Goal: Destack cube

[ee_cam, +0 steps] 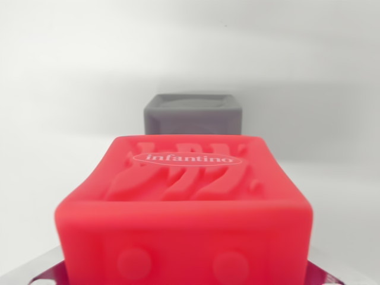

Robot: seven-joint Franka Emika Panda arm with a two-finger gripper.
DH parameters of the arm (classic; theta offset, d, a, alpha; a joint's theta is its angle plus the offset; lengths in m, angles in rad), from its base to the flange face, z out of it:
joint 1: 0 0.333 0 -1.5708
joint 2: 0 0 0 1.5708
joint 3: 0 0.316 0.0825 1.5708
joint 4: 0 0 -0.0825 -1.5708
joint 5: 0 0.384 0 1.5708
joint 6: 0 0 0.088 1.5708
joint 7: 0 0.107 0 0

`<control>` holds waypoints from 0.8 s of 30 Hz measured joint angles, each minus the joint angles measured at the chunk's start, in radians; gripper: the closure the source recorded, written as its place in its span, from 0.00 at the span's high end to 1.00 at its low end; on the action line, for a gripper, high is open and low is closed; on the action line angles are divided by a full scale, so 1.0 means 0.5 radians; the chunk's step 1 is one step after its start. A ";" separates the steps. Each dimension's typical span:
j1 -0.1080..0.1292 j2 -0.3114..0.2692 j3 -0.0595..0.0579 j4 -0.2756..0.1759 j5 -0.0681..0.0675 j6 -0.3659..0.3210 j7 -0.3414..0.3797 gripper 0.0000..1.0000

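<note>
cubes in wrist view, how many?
2. Red soft rubbery cube fills the foreground; grey soft rubbery cube sits behind it, farther off. The red one may hide others.

I note the red cube (187, 214) looks like soft, matt rubbery plastic, with raised wavy relief, a moulded oval logo and round bumps on its near face. The grey cube (193, 114) behind shows the same matt finish. The table (53, 166) reads as smooth, plain white.
</note>
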 joint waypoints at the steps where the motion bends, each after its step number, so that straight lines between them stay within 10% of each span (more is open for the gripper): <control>1: 0.000 -0.011 0.000 0.000 0.001 -0.012 -0.001 0.00; 24: -0.078 -0.151 0.001 -0.099 0.012 -0.063 -0.093 0.00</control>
